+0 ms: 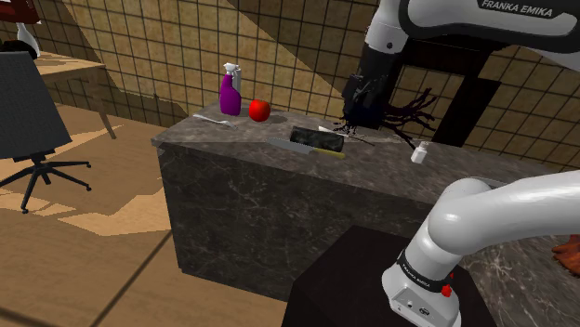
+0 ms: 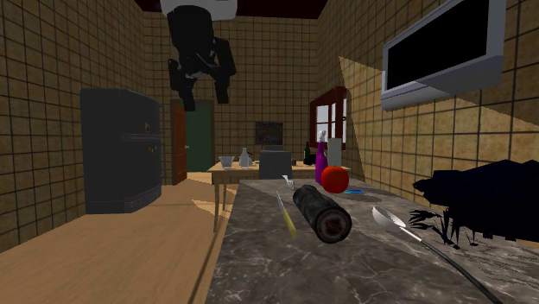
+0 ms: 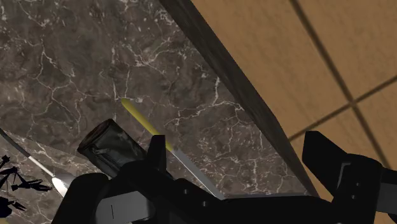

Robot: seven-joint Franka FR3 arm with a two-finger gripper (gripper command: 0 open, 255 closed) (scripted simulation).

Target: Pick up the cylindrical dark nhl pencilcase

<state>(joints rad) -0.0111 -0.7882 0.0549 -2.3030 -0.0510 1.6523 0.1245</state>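
My gripper [image 3: 238, 147] hovers above the marble counter [image 3: 95, 51], fingers apart, probably so it can straddle the dark cylindrical pencil case [image 3: 111, 149] lying beside a yellow-handled knife [image 3: 153, 125].

The counter [image 1: 279, 200] is dark grey marble with thin white veins. The case [image 1: 316, 140] is near-black with a faint mottled print. The knife [image 3: 149, 127] just beside the case has a yellow handle and a grey blade. Farther from the case are a red ball [image 1: 259, 110] and a purple bottle [image 1: 230, 95] with a white top. The gripper [image 1: 358, 116] above the case is all black, and the arm [image 1: 502, 214] is white. Near the case, a plant [image 1: 414, 111] is pure black and a small jar [image 1: 420, 152] is white. The walls [image 1: 167, 56] behind the case show tan tiles in a dark grid. The floor [image 1: 102, 241] is tan wood.
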